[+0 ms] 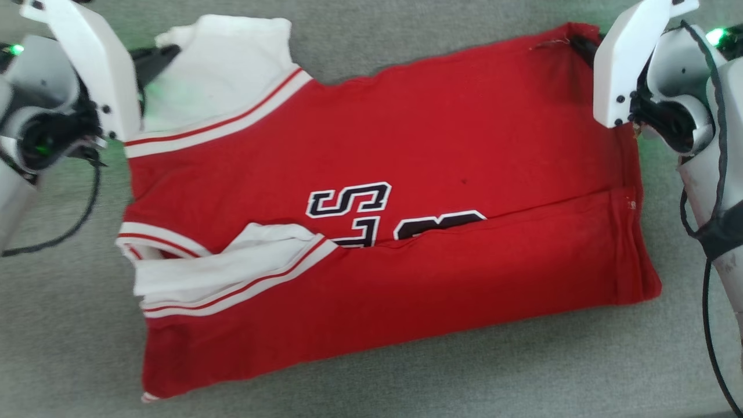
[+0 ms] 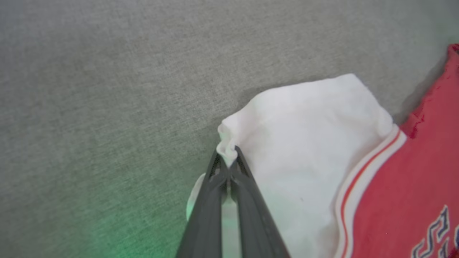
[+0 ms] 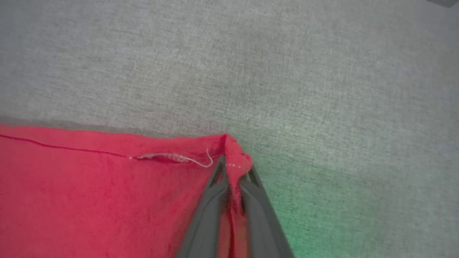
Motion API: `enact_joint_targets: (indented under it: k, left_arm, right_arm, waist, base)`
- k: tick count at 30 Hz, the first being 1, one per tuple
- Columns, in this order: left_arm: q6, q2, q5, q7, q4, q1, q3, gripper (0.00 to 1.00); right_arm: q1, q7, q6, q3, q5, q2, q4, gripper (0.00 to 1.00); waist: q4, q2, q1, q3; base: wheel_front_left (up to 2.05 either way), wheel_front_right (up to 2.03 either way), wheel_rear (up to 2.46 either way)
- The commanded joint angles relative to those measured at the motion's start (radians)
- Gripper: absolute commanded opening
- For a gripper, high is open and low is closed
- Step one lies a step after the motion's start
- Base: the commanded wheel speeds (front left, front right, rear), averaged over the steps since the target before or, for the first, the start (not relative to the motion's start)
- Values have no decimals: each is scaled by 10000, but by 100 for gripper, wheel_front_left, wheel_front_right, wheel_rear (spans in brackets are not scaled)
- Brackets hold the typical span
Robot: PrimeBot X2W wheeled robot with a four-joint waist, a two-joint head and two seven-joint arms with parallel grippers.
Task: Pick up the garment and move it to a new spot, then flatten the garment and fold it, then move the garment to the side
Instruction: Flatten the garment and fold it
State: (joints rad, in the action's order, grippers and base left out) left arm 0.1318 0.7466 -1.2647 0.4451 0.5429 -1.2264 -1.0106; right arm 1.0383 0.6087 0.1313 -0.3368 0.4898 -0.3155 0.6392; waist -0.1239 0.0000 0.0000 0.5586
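The garment (image 1: 406,145) lies across a grey woven surface (image 1: 371,383), collar end toward 9 o'clock and hem toward 3 o'clock in the head view. Its nearest long edge is folded up over the body, and that band covers the lower part of the dark, white-edged lettering (image 1: 348,203). One white sleeve (image 1: 232,267) rests on top of the fold at about 8 o'clock.

Farther back, the other white sleeve (image 1: 226,75) spreads out at 11 o'clock. The left arm enters from 9 o'clock with its pale wrist housing tilted, and the housing hides most of its dark fingers. In the left wrist view the left gripper (image 2: 227,157) is clenched on a small bunched fold at the sleeve's outer edge.

The right arm comes in at 2 o'clock, its housing likewise covering the fingers at the far hem corner. In the right wrist view the right gripper (image 3: 235,170) is pinched on that red corner, with cloth squeezed between the fingers. A loose pale thread (image 3: 193,159) lies just beside the tips at 9 o'clock. A black cable (image 1: 711,232) runs down the right forearm.
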Motion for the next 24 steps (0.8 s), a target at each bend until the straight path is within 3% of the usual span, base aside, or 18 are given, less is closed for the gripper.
enact_joint_targets:
  k: [1, 10, 18, 24]
  left_arm:
    - [-28, -116, -286, -294, -168, 119, -138, 0]
    - [-27, 72, -1524, -1858, -1496, 1085, -299, 0]
    - [-26, 1550, -2324, -3838, -4098, 3539, -440, 0]
    - [-26, 2461, -2679, -5739, -5428, 5870, -709, 0]
  right_arm:
    - [-211, -235, -11, -68, 104, -135, 76, 0]
    - [-1425, -923, -11, -78, 761, -796, -829, 0]
    - [-4444, -858, -10, 783, 1315, -1733, -3005, 0]
    - [-7214, -541, -10, 2048, 1217, -1909, -4840, 0]
  waist:
    - [229, 0, 0, -322]
    - [1001, 0, 0, -1995]
    - [1444, 0, 0, -3163]
    - [1551, 0, 0, -3588]
  base:
    - [0, 0, 0]
    - [0, 0, 0]
    - [0, 0, 0]
    - [0, 0, 0]
